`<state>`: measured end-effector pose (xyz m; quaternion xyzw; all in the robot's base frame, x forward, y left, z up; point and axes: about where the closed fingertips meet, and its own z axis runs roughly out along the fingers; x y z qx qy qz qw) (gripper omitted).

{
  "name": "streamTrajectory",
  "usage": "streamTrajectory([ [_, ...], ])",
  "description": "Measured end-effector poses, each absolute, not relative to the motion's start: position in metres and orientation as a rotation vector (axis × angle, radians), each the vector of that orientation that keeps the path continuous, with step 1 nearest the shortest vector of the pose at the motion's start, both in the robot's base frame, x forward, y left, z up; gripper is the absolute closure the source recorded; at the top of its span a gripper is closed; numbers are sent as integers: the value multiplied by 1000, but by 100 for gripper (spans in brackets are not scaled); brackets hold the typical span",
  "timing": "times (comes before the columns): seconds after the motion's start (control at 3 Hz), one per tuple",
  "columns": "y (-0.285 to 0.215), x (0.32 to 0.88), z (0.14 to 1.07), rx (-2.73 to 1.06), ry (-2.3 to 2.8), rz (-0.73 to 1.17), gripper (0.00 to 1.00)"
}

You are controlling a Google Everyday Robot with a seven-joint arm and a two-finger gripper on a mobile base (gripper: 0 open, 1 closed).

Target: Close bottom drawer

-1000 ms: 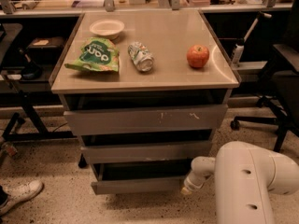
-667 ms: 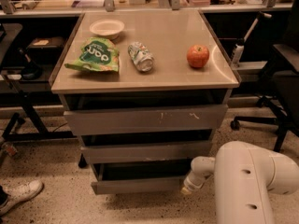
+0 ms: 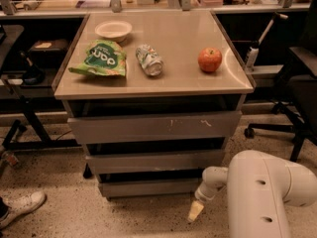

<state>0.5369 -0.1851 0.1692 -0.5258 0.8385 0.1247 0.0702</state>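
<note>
The bottom drawer (image 3: 148, 187) is the lowest and narrowest grey front of the cabinet, just above the floor. It sits a little forward of the cabinet body, with a dark gap above it. My gripper (image 3: 195, 211) hangs low at the drawer's right front corner, slightly below and in front of it, apart from the front. Its pale tip points down at the floor. The white arm (image 3: 267, 197) fills the lower right of the camera view.
On the cabinet top (image 3: 168, 78) lie a white bowl (image 3: 113, 30), a green chip bag (image 3: 100, 58), a crushed can (image 3: 149, 59) and a red apple (image 3: 210, 59). An office chair (image 3: 297, 83) stands at right. A shoe (image 3: 22, 207) is at lower left.
The bottom drawer has slid back into the cabinet and sticks out less. My gripper has opened wide near the drawer's right end.
</note>
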Motion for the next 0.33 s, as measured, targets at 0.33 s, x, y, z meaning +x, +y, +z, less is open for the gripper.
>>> streamTrajectory([
  [0.33, -185, 537, 169, -1582, 2523, 375, 0],
])
